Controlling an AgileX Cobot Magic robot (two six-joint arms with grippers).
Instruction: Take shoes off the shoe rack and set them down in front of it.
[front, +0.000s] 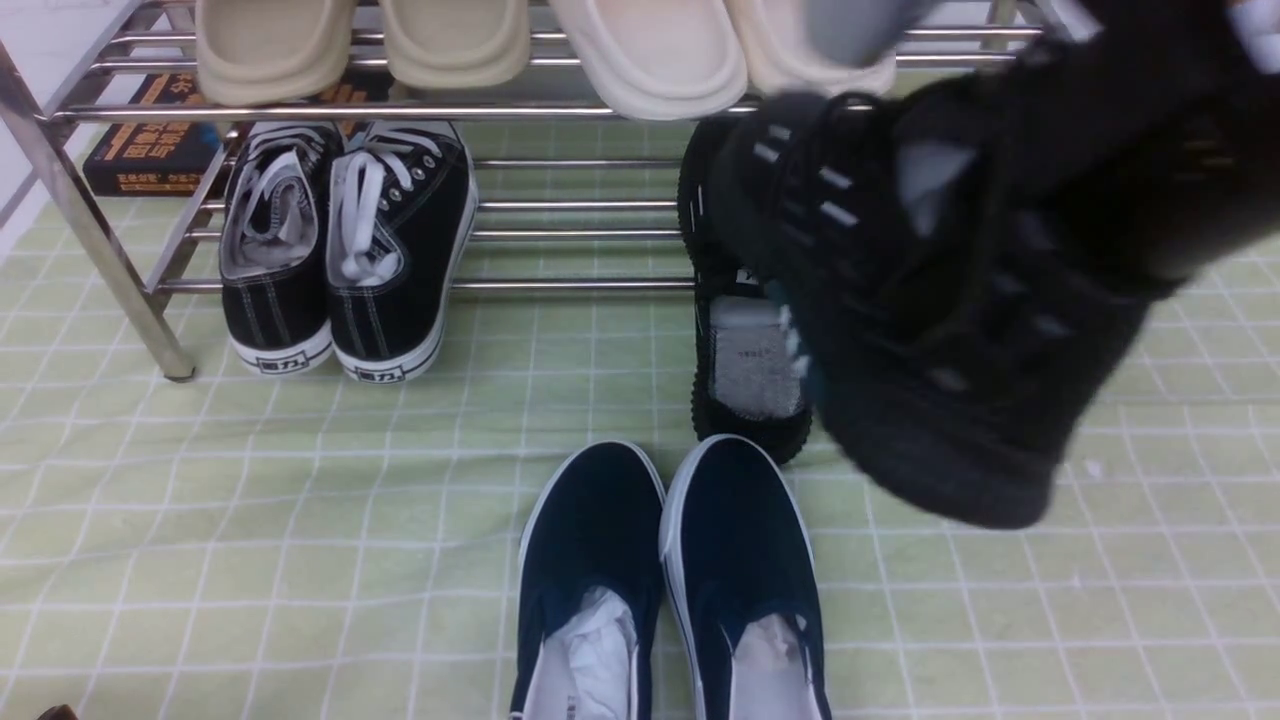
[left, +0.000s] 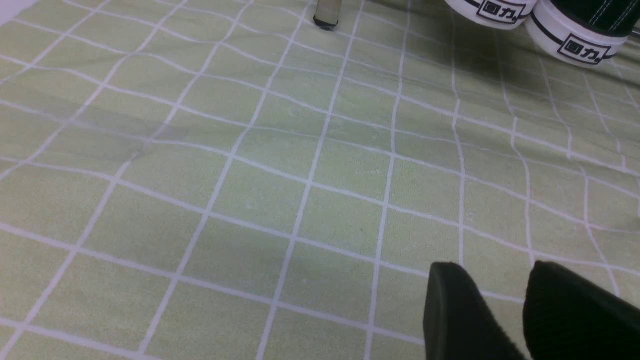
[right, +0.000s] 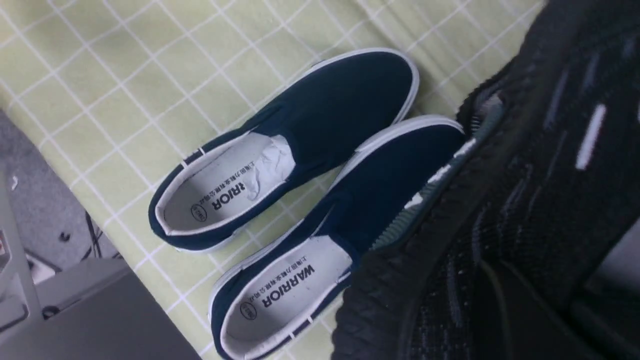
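From the front: along the desk's far edge, chrome shoe rack (front: 60, 190) on green checked cloth (front: 250, 520). On its top tier, beige slippers (front: 270, 50) and cream slippers (front: 650, 55). On the lower tier toward the far-left corner, black canvas sneakers (front: 340, 250), white-laced, heels stamped 回力. Behind them a dark book (front: 150, 150), orange lettering too small to read. Toward the near edge, mid-desk, navy pair (front: 670, 580) side by side on the cloth, toes to the rack. Just beyond, second knit shoe (front: 745, 370), toe on the lower tier, heel on the cloth. Held up clear of the desk on the right, blurred, lifted knit shoe (front: 930, 330), blocking the rack's right end. Reaching in from the upper right, right arm (front: 1180, 80); right fingers lost in the dark blur, clenched on the lifted knit shoe

From the left wrist: left fingers (left: 460, 310) low over bare cloth, spread apart, grasping nothing. Ahead, rack foot (left: 325, 17) and two sneaker heels, both marked 回力

From the right wrist: lifted knit shoe filling one side, covering one navy toe. Navy insoles printed WARRIOR; white paper stuffed in one. Past the desk's edge, grey floor (right: 40, 200) and cables
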